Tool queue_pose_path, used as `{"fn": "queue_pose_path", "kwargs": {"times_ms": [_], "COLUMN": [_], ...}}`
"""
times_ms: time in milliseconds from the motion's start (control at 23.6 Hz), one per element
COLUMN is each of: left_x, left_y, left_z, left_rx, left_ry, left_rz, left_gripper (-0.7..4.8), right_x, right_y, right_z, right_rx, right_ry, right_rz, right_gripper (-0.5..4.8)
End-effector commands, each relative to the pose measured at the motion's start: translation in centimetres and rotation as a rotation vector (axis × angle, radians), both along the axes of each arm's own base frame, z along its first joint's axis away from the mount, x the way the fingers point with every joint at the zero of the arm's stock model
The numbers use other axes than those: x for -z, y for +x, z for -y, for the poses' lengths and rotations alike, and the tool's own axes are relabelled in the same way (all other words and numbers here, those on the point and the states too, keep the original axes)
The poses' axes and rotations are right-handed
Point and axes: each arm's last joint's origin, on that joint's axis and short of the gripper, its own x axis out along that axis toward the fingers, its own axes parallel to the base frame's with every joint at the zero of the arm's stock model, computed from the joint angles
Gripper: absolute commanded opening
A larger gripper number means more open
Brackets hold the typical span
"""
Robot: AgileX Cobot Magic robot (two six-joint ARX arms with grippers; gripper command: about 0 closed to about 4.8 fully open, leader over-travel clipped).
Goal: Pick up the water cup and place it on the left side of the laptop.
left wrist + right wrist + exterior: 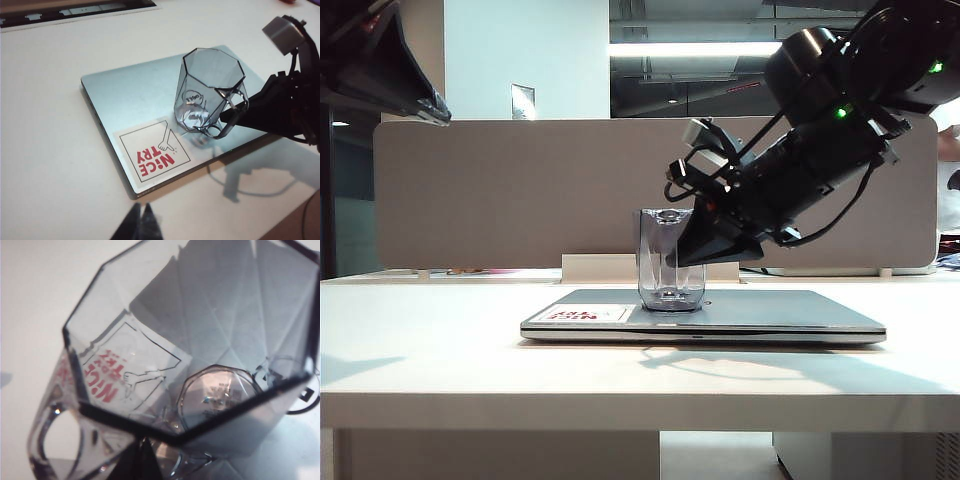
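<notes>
The water cup [671, 259] stands upright on the lid of the closed laptop [770, 310], mouth up, its long axis vertical, and in the left wrist view its thin loop handle [231, 112] points toward the right gripper [692, 247]. That gripper comes in at a downward slant from the right and is right at the handle side of the cup, though whether its fingers are clamped on the handle I cannot tell. The left gripper [141, 222] hangs well clear above the table [45, 150] near the laptop's sticker [151, 152] corner, fingers pinched together on nothing.
</notes>
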Motion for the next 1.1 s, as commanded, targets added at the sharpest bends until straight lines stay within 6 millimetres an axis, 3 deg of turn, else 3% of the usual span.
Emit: {"fn": "queue_pose_path", "kwargs": {"times_ms": [42,634,1100], "left_x": [-0.3,-0.3,0.0], "left_y": [0.0,0.0,-0.1], "left_z": [0.0,0.0,-0.1], "left_rx": [-0.002,-0.002,-0.002], "left_ry": [0.002,0.003,0.011], "left_rz": [0.012,0.006,-0.018], "left_gripper": [-0.06,-0.06,-0.06], "right_x": [-0.6,0.1,0.4], "right_y": [0.1,-0.3,-0.9], "right_z": [-0.4,-0.5,-1.1], "right_rx": [-0.002,0.1,0.056], "right_ry": [0.012,-0.092,-0.099], "right_rz": [0.045,0.014,-0.029], "right_gripper": [-0.05,-0.06,-0.06]}}
